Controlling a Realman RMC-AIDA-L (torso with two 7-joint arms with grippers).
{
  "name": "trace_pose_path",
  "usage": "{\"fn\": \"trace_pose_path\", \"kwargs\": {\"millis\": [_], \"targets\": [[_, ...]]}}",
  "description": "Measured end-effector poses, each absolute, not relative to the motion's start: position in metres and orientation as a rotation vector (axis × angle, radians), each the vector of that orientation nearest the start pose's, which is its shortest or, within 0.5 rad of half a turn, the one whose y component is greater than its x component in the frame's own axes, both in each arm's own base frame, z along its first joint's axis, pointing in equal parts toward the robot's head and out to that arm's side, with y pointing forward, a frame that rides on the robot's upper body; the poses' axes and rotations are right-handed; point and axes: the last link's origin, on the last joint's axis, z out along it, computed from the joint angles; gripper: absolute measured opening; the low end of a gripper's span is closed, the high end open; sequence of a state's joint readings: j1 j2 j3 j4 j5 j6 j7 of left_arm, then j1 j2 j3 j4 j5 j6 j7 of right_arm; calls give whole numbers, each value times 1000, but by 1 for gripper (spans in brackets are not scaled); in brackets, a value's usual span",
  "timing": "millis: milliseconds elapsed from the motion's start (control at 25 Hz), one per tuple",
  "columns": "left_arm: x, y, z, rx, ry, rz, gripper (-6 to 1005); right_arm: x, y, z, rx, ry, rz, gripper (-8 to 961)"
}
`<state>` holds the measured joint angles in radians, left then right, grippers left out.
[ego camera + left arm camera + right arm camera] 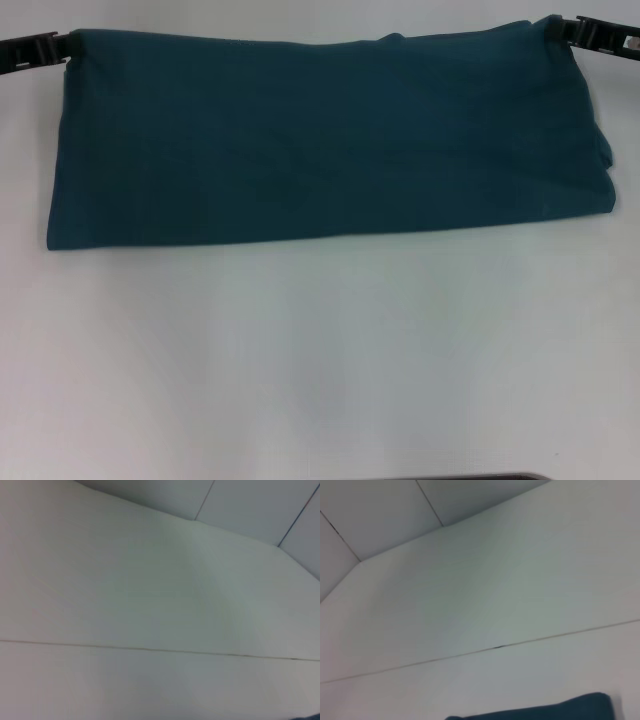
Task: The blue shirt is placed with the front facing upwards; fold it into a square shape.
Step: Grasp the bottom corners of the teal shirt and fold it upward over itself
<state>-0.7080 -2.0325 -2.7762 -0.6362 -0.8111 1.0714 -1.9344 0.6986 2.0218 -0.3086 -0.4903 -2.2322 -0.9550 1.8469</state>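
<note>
a: where do you find the blue shirt [330, 140]?

b: you have it at the far side of the white table [320, 360], folded into a wide band. its long axis runs from your robot's left to its right, with the lower folded edge nearest the robot and the upper edge drawn taut between the two arms.

a: and the grippers?

b: the left gripper [62, 46] sits at the shirt's far left corner, the right gripper [556, 29] at the far right corner. each touches the cloth and seems to pinch it, but you cannot see the fingertips well enough to say how far they are closed.

a: what stays hidden from you?

b: no lettering, collar or sleeves show; you see only plain teal cloth. the right end has some bunched layers and a rounded fold. both arms are cut off by the head view's edges. the left wrist view gives you bare table and a wall beyond, with just a dark sliver at one corner. the right wrist view catches a small strip of the shirt [540, 711] at its edge, nothing of the fingers.
</note>
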Motion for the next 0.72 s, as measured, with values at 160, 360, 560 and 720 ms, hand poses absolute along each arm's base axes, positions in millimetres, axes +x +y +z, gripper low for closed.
{"fn": "trace_pose_path", "kwargs": {"millis": [160, 360, 560, 720], "targets": [[-302, 421, 53, -2036, -1257, -489, -1, 318, 418, 38, -1931, 1321, 570, 36], [-300, 425, 52, -2011, -1256, -507, 0, 315, 423, 38, -1925, 1305, 565, 37], [-300, 427, 51, -1986, -1259, -523, 0, 314, 426, 38, -1918, 1294, 559, 36], [-301, 428, 46, -1981, -1270, -521, 0, 314, 426, 34, -1916, 1293, 544, 36]]}}
